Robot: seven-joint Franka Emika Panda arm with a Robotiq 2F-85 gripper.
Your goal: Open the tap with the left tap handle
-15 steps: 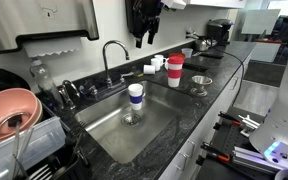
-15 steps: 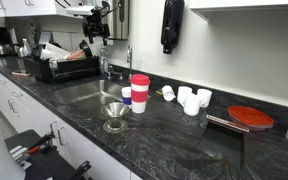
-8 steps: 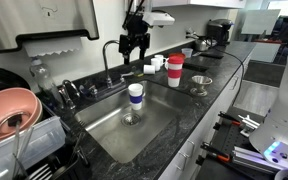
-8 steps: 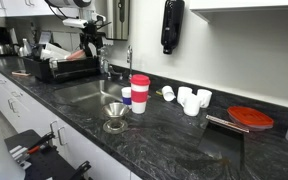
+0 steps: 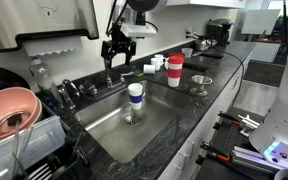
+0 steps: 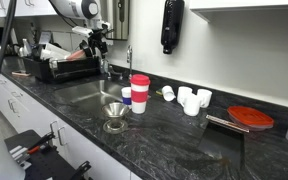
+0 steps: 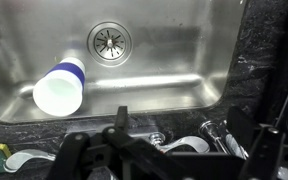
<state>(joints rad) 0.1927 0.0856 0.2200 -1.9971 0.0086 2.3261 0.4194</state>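
**End effector** (image 5: pixel 116 54): one, with its fingers spread wide and holding nothing. It hangs on the dish rack's side of the single tap (image 5: pixel 109 72).

**Task parts:** The left tap handle (image 7: pixel 187 148) lies well below the end effector, at the foot of the tap on the back rim of the one sink (image 5: pixel 104 132). It is a curved chrome lever, apart from the fingers. The wrist view shows it small and partly behind the dark finger links.

**In the sink:** One blue-banded cup (image 5: pixel 135 95) sits below and forward of the end effector, near the one drain (image 7: pixel 111 40).

**On the surface** (image 6: pixel 174 140), to one side of the end effector and lower:
- one red-lidded cup (image 5: pixel 175 70);
- one metal funnel (image 5: pixel 201 84), just beside that cup;
- three white cups (image 6: pixel 192 100) standing together, farther off;
- one red disc (image 6: pixel 249 117), farthest out.

**Opposite side:** One pink bowl (image 5: pixel 9 110) lies well apart from the end effector.

**Change:** Half a second earlier the end effector stood higher and off toward the red-lidded cup's side of the tap, and a second earlier it was near the top of the frame. It has since come down and across to the dish rack's side of the tap, with the same wide spread. The cups, funnel and bowl have not moved.
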